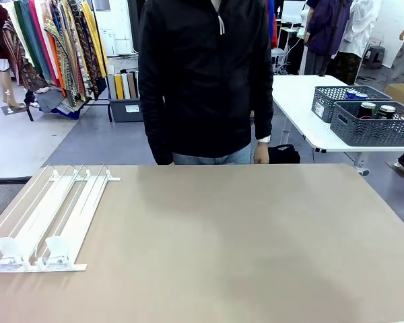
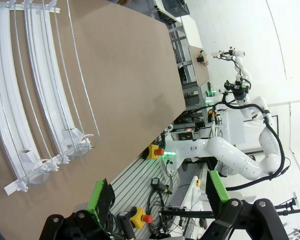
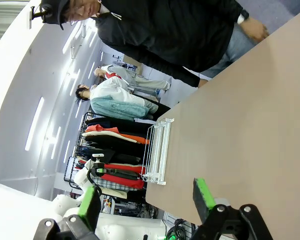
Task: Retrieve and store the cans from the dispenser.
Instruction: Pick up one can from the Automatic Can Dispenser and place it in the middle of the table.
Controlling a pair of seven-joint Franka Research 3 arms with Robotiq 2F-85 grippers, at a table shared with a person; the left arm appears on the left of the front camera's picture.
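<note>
A: Where are things standing?
B: The dispenser (image 1: 47,222) is lying along the left side of the surface (image 1: 242,242), its lanes showing no cans. Cans (image 1: 377,110) are sitting in grey baskets (image 1: 374,128), upper right.
A: Tools?
B: The left tool (image 2: 157,197) and right tool (image 3: 147,200) are both gaping wide, holding nothing.

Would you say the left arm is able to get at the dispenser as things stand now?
Probably yes. In the left wrist view the left gripper stands open with the dispenser off to the upper left on the table, and nothing lies between them. Its lanes look empty, though, so there seems to be no can to take.
</note>
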